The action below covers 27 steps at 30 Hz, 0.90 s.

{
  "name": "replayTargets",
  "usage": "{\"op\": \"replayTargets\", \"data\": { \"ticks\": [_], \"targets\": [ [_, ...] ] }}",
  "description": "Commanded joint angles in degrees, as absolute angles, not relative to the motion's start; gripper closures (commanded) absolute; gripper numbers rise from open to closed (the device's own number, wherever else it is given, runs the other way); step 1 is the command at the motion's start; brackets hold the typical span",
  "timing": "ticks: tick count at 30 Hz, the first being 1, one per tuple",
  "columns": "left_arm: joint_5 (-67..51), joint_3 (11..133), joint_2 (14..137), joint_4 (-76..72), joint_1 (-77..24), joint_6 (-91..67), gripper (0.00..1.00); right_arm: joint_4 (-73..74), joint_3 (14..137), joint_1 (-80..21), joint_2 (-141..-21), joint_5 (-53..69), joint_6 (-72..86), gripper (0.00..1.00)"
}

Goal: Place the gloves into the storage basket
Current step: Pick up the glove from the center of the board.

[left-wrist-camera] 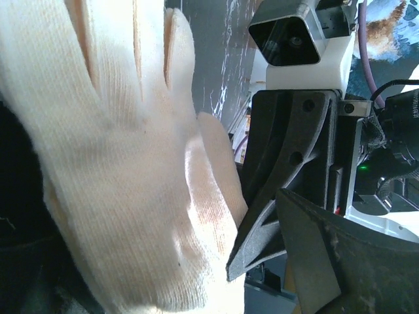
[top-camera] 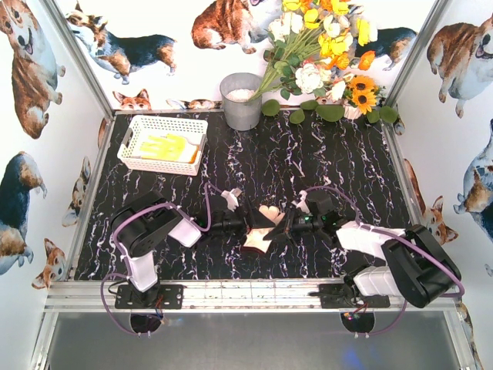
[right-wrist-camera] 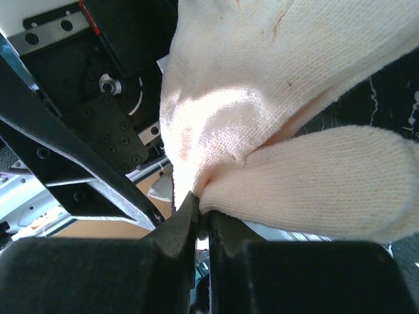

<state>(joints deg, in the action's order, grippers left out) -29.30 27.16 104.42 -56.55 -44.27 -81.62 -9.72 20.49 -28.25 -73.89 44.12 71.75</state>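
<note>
A cream-white glove [top-camera: 266, 221] hangs between my two grippers above the middle of the table. My right gripper [top-camera: 283, 224] is shut on it; in the right wrist view its jaws [right-wrist-camera: 203, 219] pinch a fold of the glove [right-wrist-camera: 275, 85] by the thumb. My left gripper [top-camera: 245, 226] is open, its fingers spread wide on either side of the glove [left-wrist-camera: 118, 163], which fills the left wrist view. The white lattice storage basket [top-camera: 154, 122] stands at the far left with a yellow glove [top-camera: 166, 146] in it.
A grey metal bucket [top-camera: 241, 100] stands at the back centre, next to a bunch of flowers [top-camera: 323, 54] at the back right. Corgi-print walls close in the table on three sides.
</note>
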Motion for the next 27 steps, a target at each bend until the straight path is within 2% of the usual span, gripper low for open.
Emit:
{"op": "replayTargets", "data": {
  "ticks": [1,5,7,9,11,14,22,27],
  "targets": [
    [-29.61,28.49,105.88,-61.90,-43.86,-82.81,0.17,-13.36,23.31,-28.13,-74.35,49.61,69.18,1.00],
    [-28.74,28.01,105.82,-63.17,-43.53,-83.41,0.18,-12.96,23.34,-28.13,-74.28,51.14,68.19,1.00],
    [-28.49,28.10,105.76,-63.80,-43.34,-83.71,0.23,-12.83,23.36,-28.13,-74.27,51.76,67.75,1.00],
    [-28.65,28.42,105.86,-64.25,-43.34,-84.12,0.31,-12.71,23.58,-28.15,-74.23,52.34,67.35,1.00],
    [-29.01,28.63,106.22,-65.14,-43.37,-84.45,0.44,-11.95,24.07,-28.13,-74.26,52.74,66.52,1.00],
    [-29.41,28.72,106.25,-65.41,-43.33,-84.50,0.55,-9.80,24.99,-28.13,-74.28,53.44,64.84,1.00],
    [-28.40,28.30,105.33,-66.21,-42.82,-84.94,0.69,-2.78,26.95,-28.13,-73.06,54.71,59.45,1.00],
    [-28.92,28.29,104.11,-66.96,-42.30,-85.32,0.83,0.92,27.46,-28.13,-73.10,54.82,56.18,1.00]
  ]
}}
